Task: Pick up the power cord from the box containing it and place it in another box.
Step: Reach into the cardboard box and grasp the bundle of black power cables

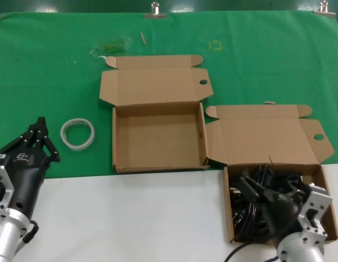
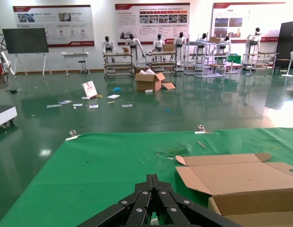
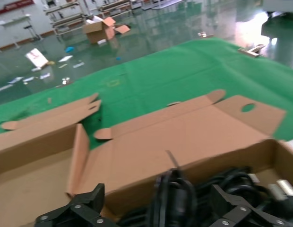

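1. Nearest the robot, on the white front strip of the worktop (image 1: 131, 218), the right gripper (image 1: 265, 203) is seen lowered into the box containing it (image 1: 228, 218), the squarer carton at the right, which is filled with a tangle of black cables.
2. Its fingers (image 3: 78, 215) are spread wide in the right wrist view, and a black loop of the power cord (image 3: 174, 196) stands between them; no closure on it is visible, so the cord is judged not yet gripped.
3. The grasping step is judged to be in hand: the cord lies in its box among the other cables (image 1: 251, 226), and nothing has been lifted.
4. On the left, the left gripper (image 1: 42, 141) is parked over the edge of the green cloth (image 1: 49, 71), its fingers drawn together on nothing, with a white ring (image 1: 78, 133) just beside it.
5. Farther back, another box (image 1: 158, 139) lies open and empty on the cloth, its lid folded away from the robot.
6. For the next move, closure on a single loop would be called for, then a straight lift, since neighbouring cables may be dragged up, followed by a carry leftward to the empty carton.
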Robot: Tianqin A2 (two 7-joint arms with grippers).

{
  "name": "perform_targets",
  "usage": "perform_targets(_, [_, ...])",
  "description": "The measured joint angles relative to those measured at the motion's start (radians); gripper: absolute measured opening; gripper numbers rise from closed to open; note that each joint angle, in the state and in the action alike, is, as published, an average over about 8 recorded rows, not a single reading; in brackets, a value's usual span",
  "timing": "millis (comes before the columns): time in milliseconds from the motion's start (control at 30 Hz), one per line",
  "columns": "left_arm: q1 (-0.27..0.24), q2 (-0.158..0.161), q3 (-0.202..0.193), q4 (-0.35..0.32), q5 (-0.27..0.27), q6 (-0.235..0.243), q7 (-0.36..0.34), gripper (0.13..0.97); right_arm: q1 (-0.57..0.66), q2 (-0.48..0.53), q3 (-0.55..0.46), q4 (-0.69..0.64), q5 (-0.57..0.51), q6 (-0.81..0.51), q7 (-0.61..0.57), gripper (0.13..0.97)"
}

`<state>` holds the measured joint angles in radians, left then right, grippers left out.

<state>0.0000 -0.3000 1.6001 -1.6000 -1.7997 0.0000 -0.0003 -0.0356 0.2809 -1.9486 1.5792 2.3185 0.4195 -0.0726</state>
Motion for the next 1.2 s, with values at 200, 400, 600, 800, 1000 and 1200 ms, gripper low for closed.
perform_targets(200, [0.000, 0.000, 0.000, 0.000, 0.000, 0.000, 0.000, 0.141, -0.033, 0.004, 0.017, 0.033, 0.000, 0.039, -0.030, 0.703])
perform_targets(400, [0.000, 0.000, 0.000, 0.000, 0.000, 0.000, 0.000, 0.140, -0.035, -0.008, 0.021, 0.013, -0.010, 0.049, -0.058, 0.638])
perform_targets(600, [0.000, 0.000, 0.000, 0.000, 0.000, 0.000, 0.000, 0.140, -0.018, -0.027, 0.019, -0.027, -0.022, 0.047, -0.085, 0.503])
perform_targets(800, [0.000, 0.000, 0.000, 0.000, 0.000, 0.000, 0.000, 0.140, -0.011, -0.038, 0.019, -0.041, -0.023, 0.049, -0.106, 0.383])
perform_targets(1000, [0.000, 0.000, 0.000, 0.000, 0.000, 0.000, 0.000, 0.140, -0.021, -0.044, 0.027, -0.028, -0.020, 0.062, -0.124, 0.267])
perform_targets(1200, [0.000, 0.000, 0.000, 0.000, 0.000, 0.000, 0.000, 0.140, -0.038, -0.050, 0.035, 0.003, -0.014, 0.081, -0.139, 0.246])
